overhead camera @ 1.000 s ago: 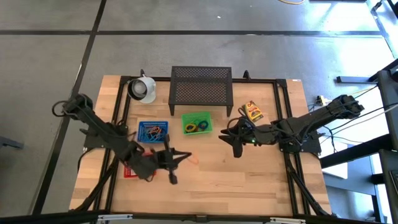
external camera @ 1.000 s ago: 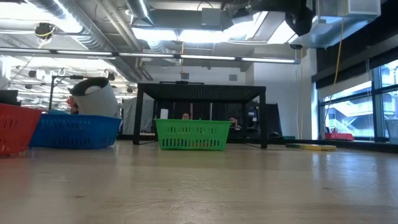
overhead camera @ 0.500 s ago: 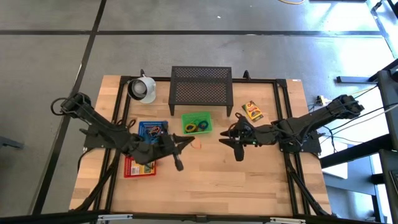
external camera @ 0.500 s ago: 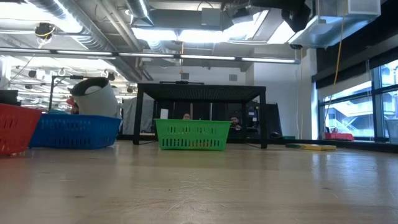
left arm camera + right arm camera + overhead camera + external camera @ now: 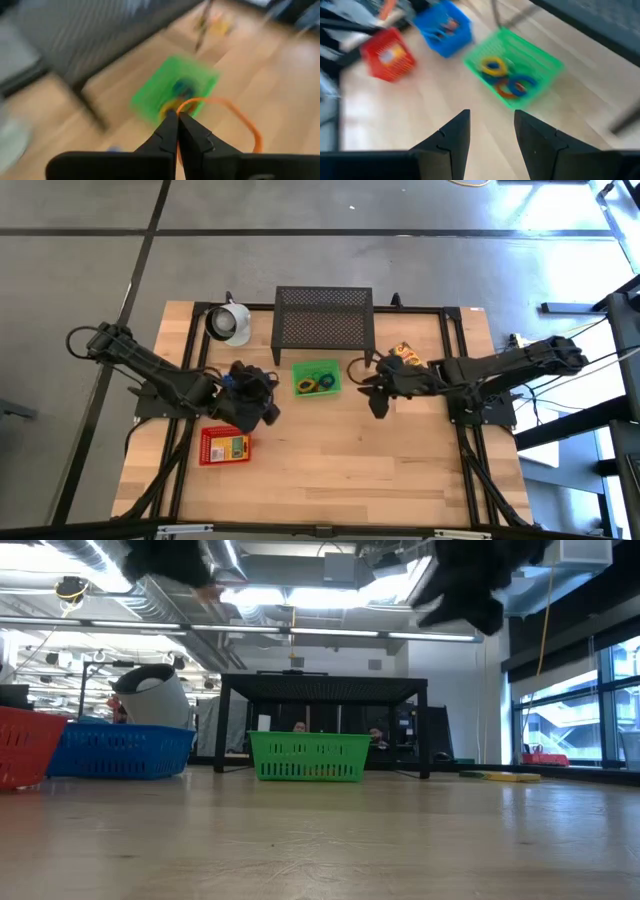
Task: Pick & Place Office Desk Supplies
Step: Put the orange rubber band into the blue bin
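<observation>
My left gripper [image 5: 177, 117] is shut on an orange rubber-band loop [image 5: 240, 117]. In the high view it [image 5: 266, 406] hangs over the blue basket [image 5: 236, 383], left of the green basket [image 5: 317, 378], which holds several coloured loops [image 5: 512, 86]. My right gripper [image 5: 490, 120] is open and touches nothing. It [image 5: 375, 392] hovers just right of the green basket. A yellow crayon box [image 5: 404, 352] lies on the table, partly under the right arm. The red basket [image 5: 225, 448] holds a yellow box. My left gripper pinches the orange rubber band's near end [image 5: 184, 106] between its two fingertips. The rest of the loop stands out past the fingers and off to one side, clear of the table, above the green basket's [image 5: 175, 92] near side.
The black mesh stand [image 5: 323, 320] sits behind the green basket, and the white cup [image 5: 228, 322] is at the far left. The near half of the table [image 5: 350, 470] is bare wood. In the low view the baskets [image 5: 310, 757] line the far side.
My left gripper has sunk a little from the table's middle with the orange band, swinging toward the far edge and then left to above the blue basket. My right gripper has moved a little toward the far edge and down. Both arms now show at the top of the low view.
</observation>
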